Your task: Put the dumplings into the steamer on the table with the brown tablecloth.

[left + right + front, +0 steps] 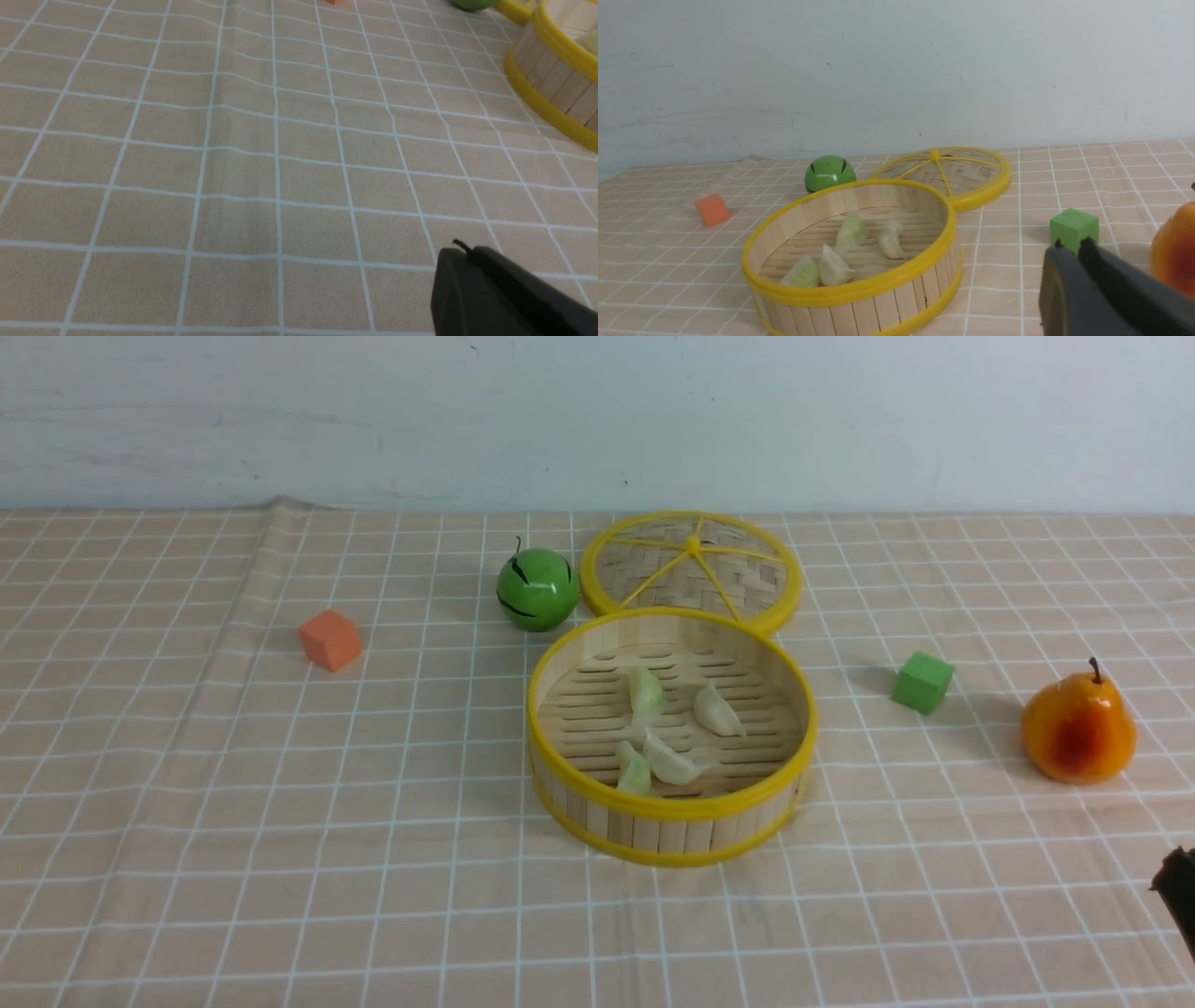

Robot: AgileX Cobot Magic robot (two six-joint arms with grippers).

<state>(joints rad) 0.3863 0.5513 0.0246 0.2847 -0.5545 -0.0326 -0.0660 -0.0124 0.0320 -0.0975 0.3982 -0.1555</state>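
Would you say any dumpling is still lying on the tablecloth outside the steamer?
No, all four dumplings lie inside the steamer.

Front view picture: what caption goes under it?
Four dumplings sit in the steamer, lid behind it.

Four dumplings (674,733), two pale green and two cream-white, lie clustered on the slotted floor inside the steamer (670,803). The steamer, pale bamboo with yellow rims, stands upright and uncovered mid-table (187,896) on the checked brown tablecloth (280,784).
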